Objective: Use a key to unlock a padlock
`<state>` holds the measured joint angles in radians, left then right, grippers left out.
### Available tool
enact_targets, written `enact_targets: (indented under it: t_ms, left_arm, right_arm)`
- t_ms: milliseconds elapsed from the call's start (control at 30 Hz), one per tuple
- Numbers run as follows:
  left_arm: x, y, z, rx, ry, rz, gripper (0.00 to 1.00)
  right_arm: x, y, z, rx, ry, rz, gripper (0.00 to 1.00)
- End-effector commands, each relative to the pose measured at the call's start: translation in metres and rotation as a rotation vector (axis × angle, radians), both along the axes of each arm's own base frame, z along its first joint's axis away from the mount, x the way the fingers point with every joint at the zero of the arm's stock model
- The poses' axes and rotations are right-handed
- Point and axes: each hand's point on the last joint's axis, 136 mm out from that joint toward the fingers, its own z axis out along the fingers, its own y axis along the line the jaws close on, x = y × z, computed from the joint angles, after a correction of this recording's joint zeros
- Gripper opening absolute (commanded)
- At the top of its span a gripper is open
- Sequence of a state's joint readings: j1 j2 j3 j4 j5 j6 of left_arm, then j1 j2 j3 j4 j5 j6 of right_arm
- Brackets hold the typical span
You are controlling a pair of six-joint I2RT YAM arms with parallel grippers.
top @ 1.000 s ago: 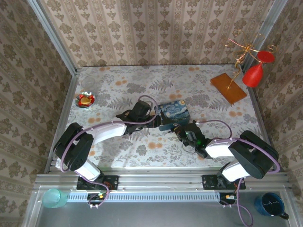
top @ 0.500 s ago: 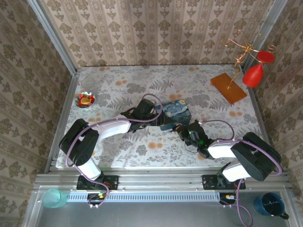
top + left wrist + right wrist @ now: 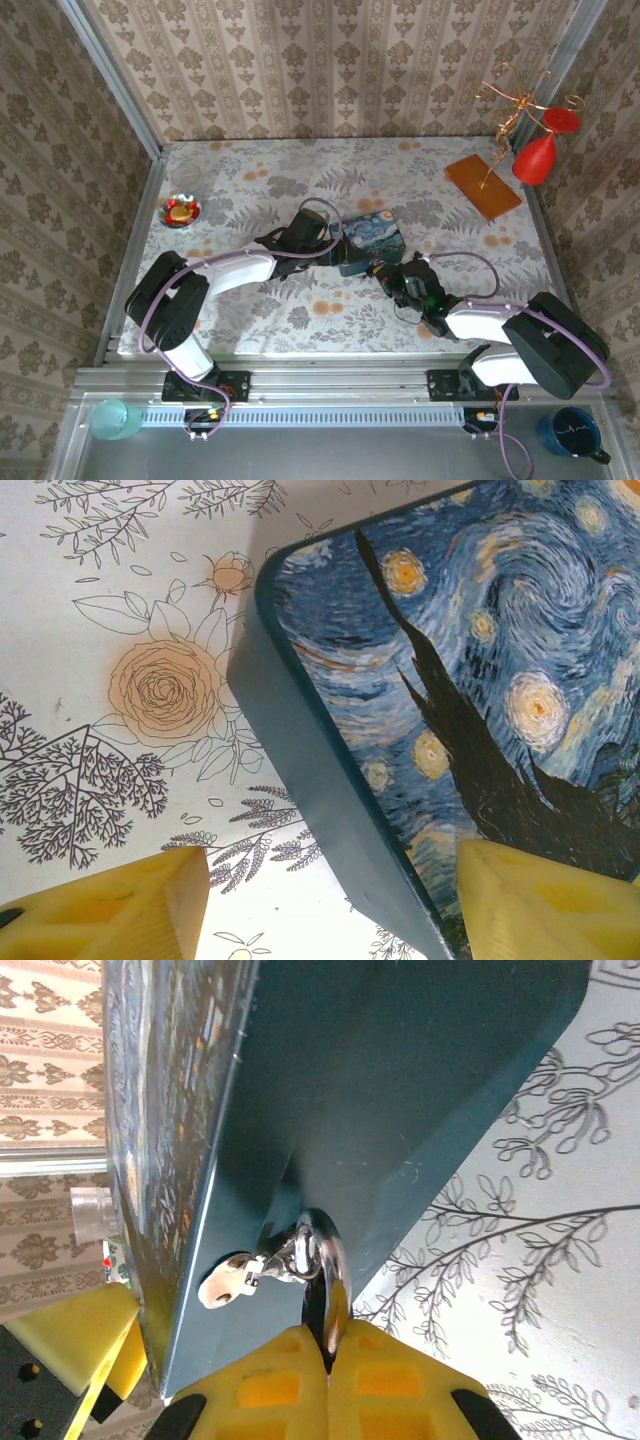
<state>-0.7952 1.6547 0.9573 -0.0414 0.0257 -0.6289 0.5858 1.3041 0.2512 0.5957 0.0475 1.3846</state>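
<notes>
— What takes up the most room?

— The table (image 3: 250,300) in its flowered cloth. Near its middle lies the blue painted box (image 3: 372,236), between the two grippers. At the far right sits a wooden board (image 3: 483,186) with a gilt wire stand (image 3: 515,105) hung with red pieces (image 3: 536,158), well apart from the work. A dark blue mug (image 3: 568,432) and a teal cup (image 3: 113,418) stand on the metal ledge in front of the bases. A small red dish (image 3: 182,211) sits at the far left.

— And the left gripper (image 3: 330,905)?

— Spread wide, astride the box's left edge. One yellow finger (image 3: 110,910) is above the cloth, the other above the painted lid. I cannot tell whether either touches the box.

— The right gripper (image 3: 328,1338)?

— Its fingers are pressed together, pinching a thin (image 3: 322,1248), shiny piece of metal. The silvery shackle hangs from a clasp on the box's dark side wall. That wall crowds in close behind it, and a pale little tab (image 3: 225,1285) juts out beside the shackle.
</notes>
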Motion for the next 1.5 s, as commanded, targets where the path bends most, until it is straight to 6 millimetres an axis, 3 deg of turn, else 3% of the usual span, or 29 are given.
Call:
enact_targets:
  t_ms: [0, 133, 267, 567, 800, 1000, 1167, 1367, 1467]
  left_arm:
    - [-0.002, 0.022, -0.026, 0.100, 0.052, 0.042, 0.66]
    - [0.000, 0.024, -0.026, 0.100, 0.052, 0.044, 0.66]
    - [0.001, 0.019, -0.024, 0.081, 0.051, 0.037, 0.66]
    - [-0.002, 0.007, 0.010, 0.080, -0.040, 0.003, 0.66]
    - [-0.002, -0.006, 0.031, 0.175, -0.142, -0.066, 0.70]
    - [0.005, -0.007, 0.029, 0.185, -0.137, -0.066, 0.73]
    - [0.009, 0.009, 0.027, 0.154, -0.119, -0.021, 0.73]
    - [0.003, 0.046, 0.039, 0.082, -0.182, 0.040, 0.73]
    - [-0.004, 0.074, 0.038, 0.062, -0.209, 0.075, 0.74]
  right_arm:
    - [-0.009, -0.019, -0.012, -0.094, 0.040, -0.022, 0.00]
    - [-0.014, -0.028, -0.004, -0.160, 0.025, -0.015, 0.00]
    - [-0.014, -0.027, -0.001, -0.119, 0.020, -0.010, 0.00]
    - [-0.023, -0.032, -0.045, -0.143, 0.184, -0.016, 0.00]
    - [-0.011, -0.008, -0.038, -0.157, 0.182, 0.095, 0.00]
    - [-0.001, 0.024, -0.032, -0.135, 0.147, 0.194, 0.00]
    - [0.002, 0.052, -0.029, -0.107, 0.126, 0.277, 0.00]
    - [-0.010, 0.045, -0.028, -0.207, 0.115, 0.314, 0.00]
    - [-0.021, 0.039, -0.022, -0.285, 0.105, 0.349, 0.00]
